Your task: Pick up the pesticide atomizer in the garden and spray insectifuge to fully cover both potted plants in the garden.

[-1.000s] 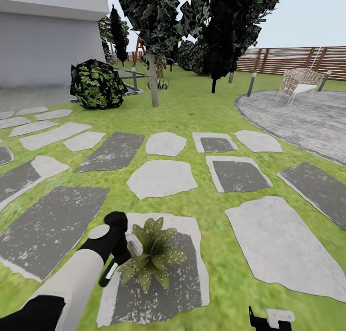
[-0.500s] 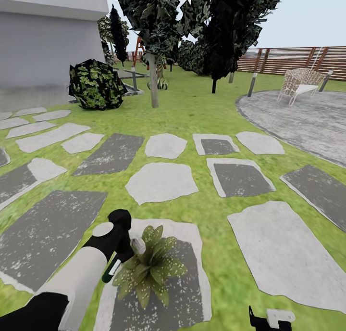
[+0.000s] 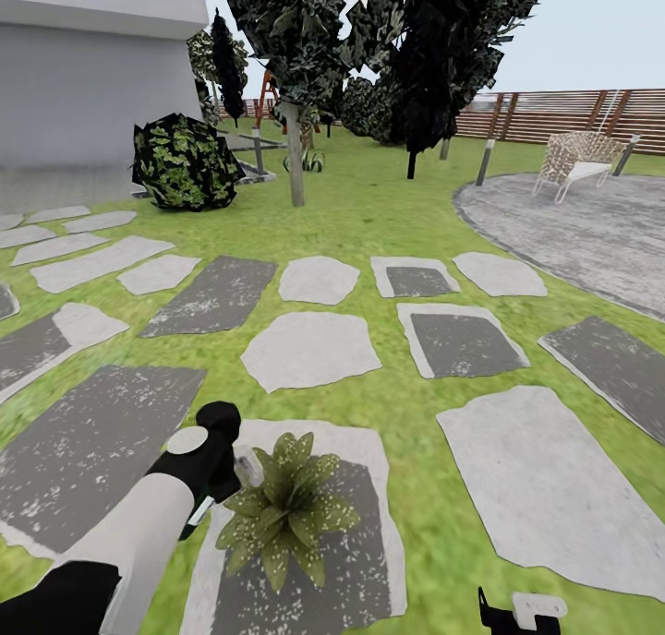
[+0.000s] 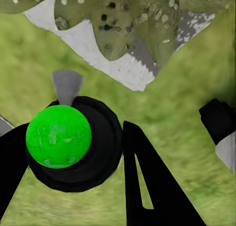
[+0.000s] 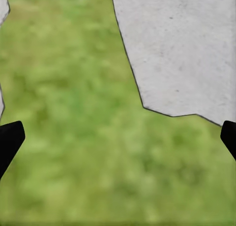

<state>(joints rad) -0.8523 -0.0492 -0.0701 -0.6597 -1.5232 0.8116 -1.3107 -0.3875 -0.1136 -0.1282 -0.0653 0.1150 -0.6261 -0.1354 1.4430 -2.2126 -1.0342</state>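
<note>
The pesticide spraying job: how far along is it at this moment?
Done: the small atomizer with the whitish nozzle is held in the left gripper, jaws closed on it. In hand: white specks dot the leafy green potted plant, though full cover is unclear. Left: no other potted plant. The right gripper hangs open over grass.

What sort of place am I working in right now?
A garden, it seems: green lawn set with flat grey stepping stones, trees, and a brown slatted wooden fence behind a paved patch with a white bench.

Potted plant (image 3: pixel 286 513) is blocking the left gripper (image 3: pixel 226 487) on its right; lawn (image 3: pixel 416 450) and stepping stones (image 3: pixel 545 478) are lying open beyond.
</note>
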